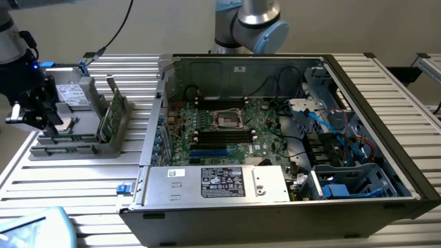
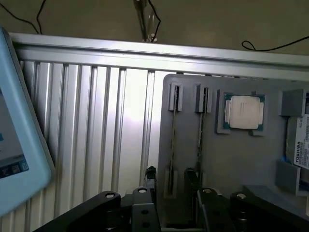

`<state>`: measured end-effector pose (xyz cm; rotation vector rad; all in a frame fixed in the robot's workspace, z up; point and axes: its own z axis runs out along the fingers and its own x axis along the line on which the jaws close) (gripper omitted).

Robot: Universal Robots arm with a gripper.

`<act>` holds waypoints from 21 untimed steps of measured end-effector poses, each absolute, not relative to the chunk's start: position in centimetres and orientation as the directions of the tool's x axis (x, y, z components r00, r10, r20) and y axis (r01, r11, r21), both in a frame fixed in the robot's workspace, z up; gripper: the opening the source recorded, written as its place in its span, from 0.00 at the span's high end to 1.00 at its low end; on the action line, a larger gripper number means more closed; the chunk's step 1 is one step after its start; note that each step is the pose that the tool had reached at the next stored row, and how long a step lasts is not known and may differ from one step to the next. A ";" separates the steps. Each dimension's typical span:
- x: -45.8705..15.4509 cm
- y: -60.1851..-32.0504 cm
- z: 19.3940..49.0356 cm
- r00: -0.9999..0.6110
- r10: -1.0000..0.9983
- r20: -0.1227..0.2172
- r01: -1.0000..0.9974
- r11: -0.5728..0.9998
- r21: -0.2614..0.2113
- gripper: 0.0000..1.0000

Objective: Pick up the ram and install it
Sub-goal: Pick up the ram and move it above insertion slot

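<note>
The ram (image 2: 173, 140): thin, dark, up on its edge in a groove of the gray holder (image 2: 231, 159). Not lifted yet. Right around it, the gripper (image 2: 170, 176), with 1 black finger (image 2: 150, 175) on each side. Jaws spread, with a gap to the stick on both sides, so no pinch. Just past 1 finger, a 2nd thin stick (image 2: 200, 128) in its own groove. Further along the same holder, a square silver chip (image 2: 244, 112) flat in a pocket, and beside that a drive with a white label (image 2: 300, 150). Under the holder, a table of silver slats (image 2: 96, 135). Close by, a screen with a light blue rim (image 2: 19, 145). In the exterior view, gripper low over the holder at the exterior view's left, beside a tall green card (image 1: 112, 118) standing up. To the exterior view's right, well apart, the open computer case (image 1: 276, 227), with the motherboard (image 1: 227, 129) inside and black memory slots (image 1: 224, 135) on it.
</note>
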<state>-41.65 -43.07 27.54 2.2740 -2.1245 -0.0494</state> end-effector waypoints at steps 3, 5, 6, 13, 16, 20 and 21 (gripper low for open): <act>-41.6 -43.1 27.0 0.070 -0.998 -0.004 -0.997 -0.071 0.043 0.63; -41.6 -43.1 26.7 0.074 -0.997 -0.006 -0.996 -0.075 0.043 0.63; -41.6 -43.1 26.5 0.076 -0.997 -0.006 -0.996 -0.077 0.043 0.63; -41.6 -43.1 25.2 0.085 -0.996 -0.009 -0.995 -0.085 0.042 0.63; -41.6 -43.1 24.7 0.088 -0.996 -0.010 -0.995 -0.088 0.042 0.63; -41.6 -43.1 24.0 0.095 -0.995 -0.015 -0.995 -0.096 0.041 0.63; -41.6 -43.1 23.8 0.097 -0.995 -0.017 -0.994 -0.098 0.041 0.63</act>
